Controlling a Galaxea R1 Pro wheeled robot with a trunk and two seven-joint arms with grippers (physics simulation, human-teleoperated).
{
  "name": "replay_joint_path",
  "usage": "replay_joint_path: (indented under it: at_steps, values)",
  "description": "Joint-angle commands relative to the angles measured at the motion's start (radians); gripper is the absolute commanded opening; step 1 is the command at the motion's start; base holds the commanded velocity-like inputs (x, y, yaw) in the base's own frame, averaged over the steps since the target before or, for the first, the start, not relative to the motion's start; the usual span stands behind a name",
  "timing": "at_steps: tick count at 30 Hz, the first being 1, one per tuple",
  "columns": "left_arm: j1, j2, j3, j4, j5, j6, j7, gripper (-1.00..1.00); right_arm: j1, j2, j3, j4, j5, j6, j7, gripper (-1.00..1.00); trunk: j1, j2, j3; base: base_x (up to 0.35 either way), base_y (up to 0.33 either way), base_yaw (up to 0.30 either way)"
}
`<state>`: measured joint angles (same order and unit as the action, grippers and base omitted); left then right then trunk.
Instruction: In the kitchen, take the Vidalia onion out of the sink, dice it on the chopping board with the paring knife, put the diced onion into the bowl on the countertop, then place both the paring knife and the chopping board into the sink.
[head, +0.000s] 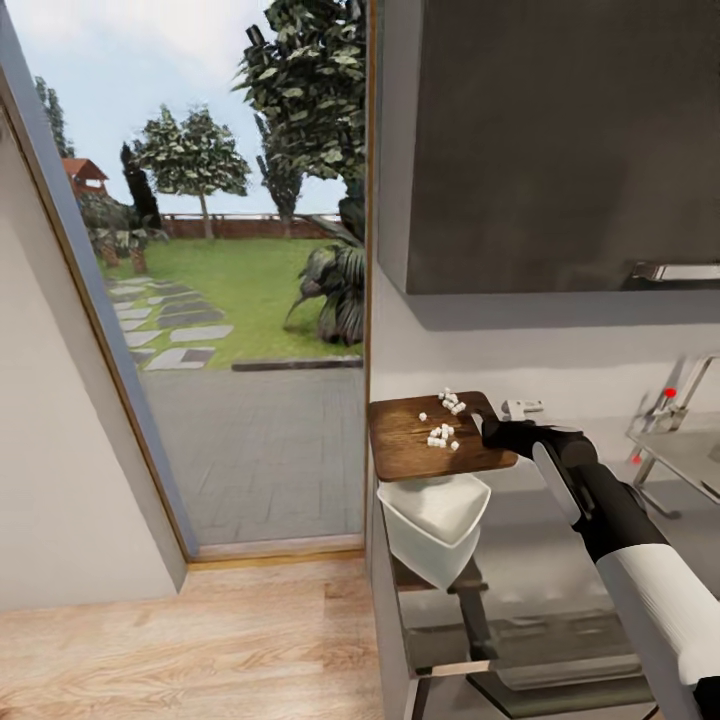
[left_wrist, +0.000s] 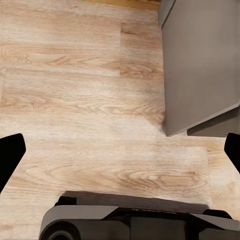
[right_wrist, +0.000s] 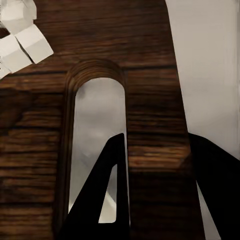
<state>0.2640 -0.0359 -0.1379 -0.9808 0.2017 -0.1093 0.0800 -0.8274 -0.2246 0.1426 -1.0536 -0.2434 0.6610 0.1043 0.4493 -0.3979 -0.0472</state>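
The dark brown chopping board (head: 415, 445) is at the left end of the countertop (head: 560, 545), with its near edge over the white bowl (head: 435, 520). Small clusters of diced onion (head: 443, 432) lie on the board. My right gripper (head: 488, 430) is shut on the board's handle end. In the right wrist view one finger (right_wrist: 112, 200) passes through the slot hole (right_wrist: 97, 125) and the other finger (right_wrist: 215, 190) is outside the board's (right_wrist: 150, 75) edge, with white cubes (right_wrist: 22, 42) nearby. My left gripper (left_wrist: 120, 155) hangs open over the floor. The paring knife and a whole onion are out of view.
The sink (head: 695, 460) with its chrome tap and red-tipped lever (head: 668, 398) lies at the far right. A small pale object (head: 522, 407) rests behind the right gripper. A dark wall cabinet (head: 560, 140) hangs overhead. A glass door and wooden floor (head: 180, 650) are at the left.
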Motion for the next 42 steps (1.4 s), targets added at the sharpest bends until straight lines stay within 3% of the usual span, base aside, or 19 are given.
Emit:
replay_joint_path:
  at_steps: [1,16,42]
  values:
    - [0.000,0.001,-0.003,-0.001,0.008,-0.003,0.006,1.00,0.000,-0.001,0.002,-0.001,0.000,0.004,0.002,-1.00,0.001,-0.002,0.000,0.000,0.000,0.000]
    - [0.000,0.001,-0.003,-0.001,0.008,-0.003,0.006,1.00,-0.001,-0.001,0.002,0.000,-0.001,0.003,0.004,-1.00,0.001,-0.002,0.022,0.000,0.000,0.000]
    - [0.000,0.001,-0.003,-0.001,0.008,-0.003,0.006,1.00,-0.001,-0.001,0.003,0.001,-0.002,-0.043,0.005,-1.00,0.001,-0.002,0.023,-0.038,0.000,0.000]
